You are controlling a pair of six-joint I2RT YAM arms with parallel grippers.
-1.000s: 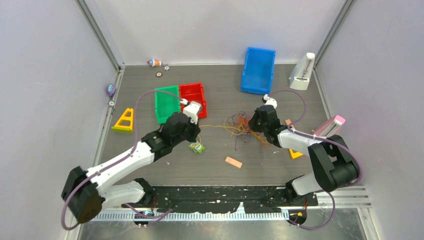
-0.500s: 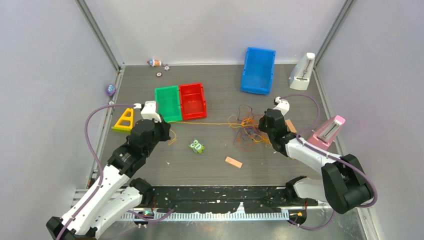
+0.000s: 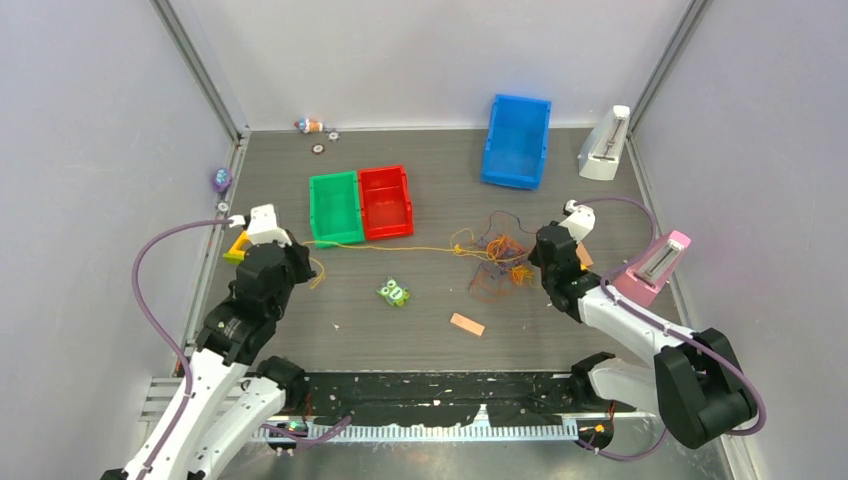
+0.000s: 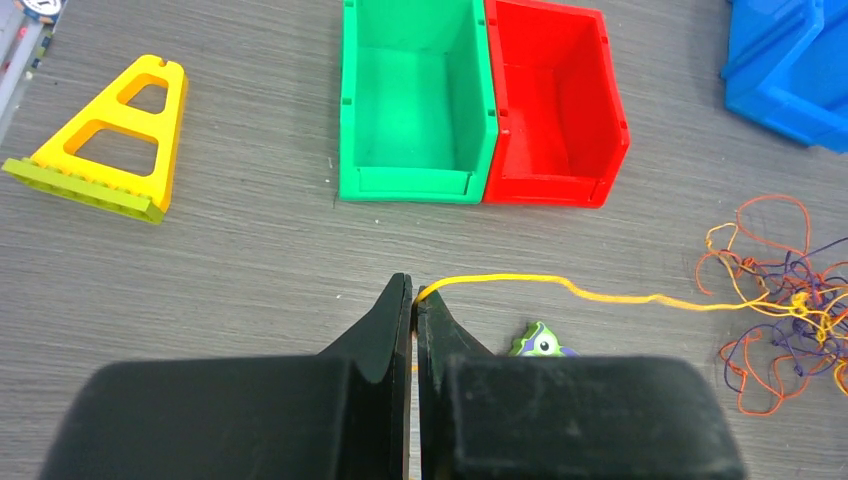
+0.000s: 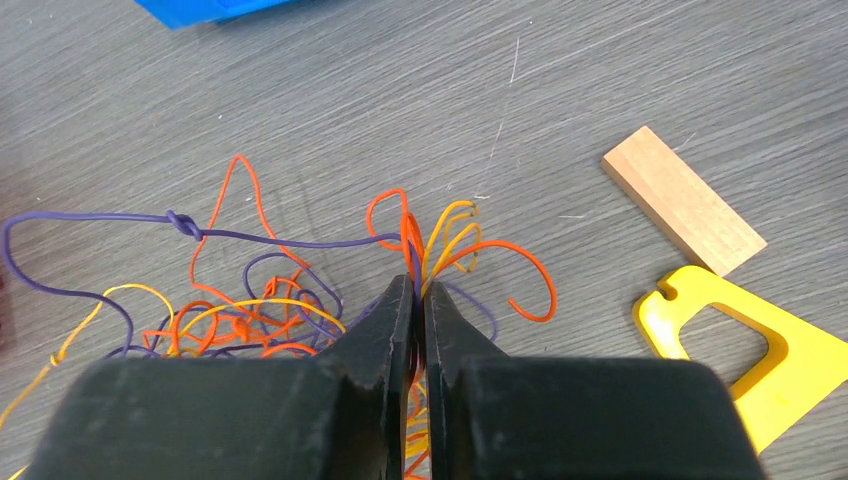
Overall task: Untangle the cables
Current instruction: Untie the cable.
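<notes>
The cables (image 3: 495,258) lie in a loose tangle of orange, yellow and purple loops right of the middle of the tabletop (image 3: 420,345), nearer the right edge than the left. One yellow strand (image 4: 560,287) runs out of the tangle toward the left edge, passing just in front of the bins. Its end is pinched between the closed tips of the left tool (image 4: 412,292), whose jaws are pressed together on it. The right tool (image 5: 419,287) sits at the right rim of the tangle, jaws narrowed to a slit around a few orange and yellow loops. A knotted purple strand (image 5: 180,222) arches away to its left.

A green bin (image 3: 335,207) and a red bin (image 3: 386,200) stand side by side, touching, on the far side of the strand. A blue bin (image 3: 517,140) lies tilted near the far edge, well apart from the tangle. A small green toy (image 3: 394,292) and a wooden block (image 3: 467,324) lie on the near side, with bare tabletop around them out to the near edge. A second wooden block (image 5: 683,200) and a flat yellow piece (image 5: 745,350) lie just beside the right tool. A yellow triangular frame (image 4: 100,140) sits by the left edge, beside the left arm.
</notes>
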